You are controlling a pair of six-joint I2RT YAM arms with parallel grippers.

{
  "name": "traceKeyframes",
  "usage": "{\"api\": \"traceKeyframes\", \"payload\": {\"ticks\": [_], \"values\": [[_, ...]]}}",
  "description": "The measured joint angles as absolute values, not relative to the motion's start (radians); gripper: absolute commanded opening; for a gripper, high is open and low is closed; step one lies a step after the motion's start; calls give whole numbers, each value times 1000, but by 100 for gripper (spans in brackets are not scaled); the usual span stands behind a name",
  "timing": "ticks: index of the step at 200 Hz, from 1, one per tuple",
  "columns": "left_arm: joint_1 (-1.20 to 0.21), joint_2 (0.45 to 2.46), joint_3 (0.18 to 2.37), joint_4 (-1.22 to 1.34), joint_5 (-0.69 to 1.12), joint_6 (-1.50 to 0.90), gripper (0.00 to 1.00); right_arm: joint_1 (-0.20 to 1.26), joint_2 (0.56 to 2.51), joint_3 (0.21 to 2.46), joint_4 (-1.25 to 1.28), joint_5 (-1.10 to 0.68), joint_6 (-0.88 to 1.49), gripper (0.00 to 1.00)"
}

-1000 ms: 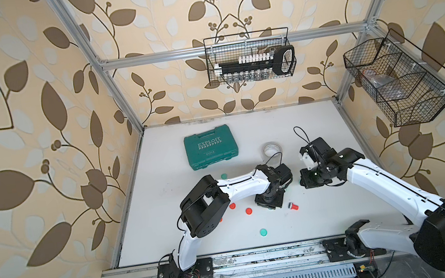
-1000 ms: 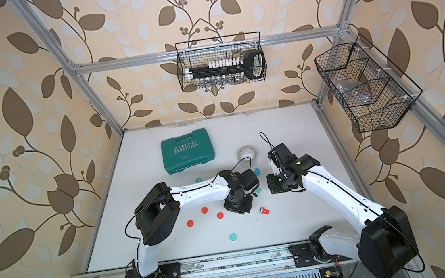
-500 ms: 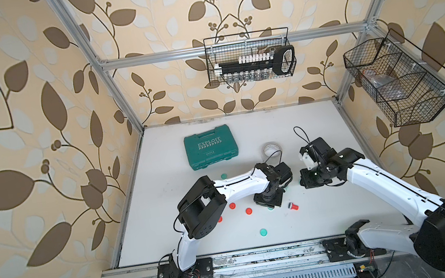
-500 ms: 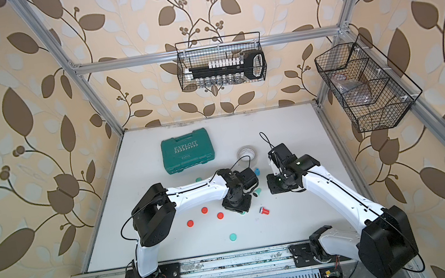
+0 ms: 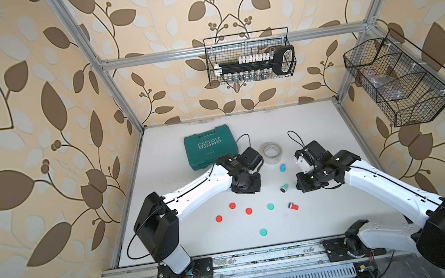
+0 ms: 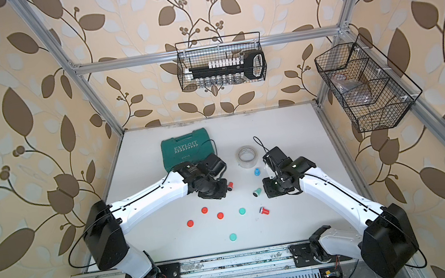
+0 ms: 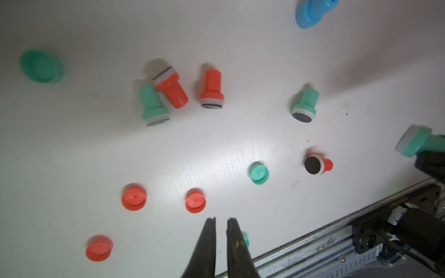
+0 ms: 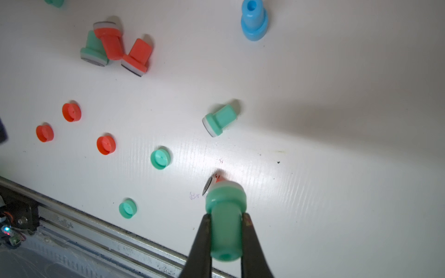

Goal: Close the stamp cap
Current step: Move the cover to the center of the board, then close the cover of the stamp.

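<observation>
My right gripper (image 8: 226,215) is shut on the handle of a green stamp (image 8: 225,199), held above the table with its uncapped face pointing away. In the left wrist view that stamp (image 7: 415,144) shows at the edge. Loose green caps lie on the table: one (image 8: 160,158) mid-table, one (image 8: 127,208) near the front rail. My left gripper (image 7: 221,220) is shut but for a thin gap, with nothing in it, hovering above the red caps (image 7: 195,201). In both top views the jaws are hidden under the wrists (image 5: 245,186) (image 6: 275,187).
A green stamp (image 5: 284,187) and a red stamp (image 5: 293,206) lie uncapped nearby, and a blue stamp (image 5: 282,168) stands capped. Three more stamps cluster (image 7: 171,89) under the left arm. Three red caps (image 5: 232,205), a green toolbox (image 5: 210,146) and a tape roll (image 5: 272,152) are behind or beside.
My left arm has moved up, forward and to the left, away from the mid-table green cap, which now lies uncovered. The right arm moves slightly to the left with the green stamp.
</observation>
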State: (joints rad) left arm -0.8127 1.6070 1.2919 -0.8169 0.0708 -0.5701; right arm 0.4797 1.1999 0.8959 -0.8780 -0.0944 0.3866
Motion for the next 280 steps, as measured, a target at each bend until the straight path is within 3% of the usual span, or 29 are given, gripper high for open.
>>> {"api": "traceKeyframes", "payload": {"ticks": [65,107,280], "values": [[-423,1373,1147,-829,118,-414,17,756,1356,983,-889,-20,492,10],[-276,1357,1090,-803,141,-331,17,857,1477,1044,-884,12,535,10],[-248,1341,1073,-781,154,-293,18,909,1725,1120,-825,38,550,9]]}}
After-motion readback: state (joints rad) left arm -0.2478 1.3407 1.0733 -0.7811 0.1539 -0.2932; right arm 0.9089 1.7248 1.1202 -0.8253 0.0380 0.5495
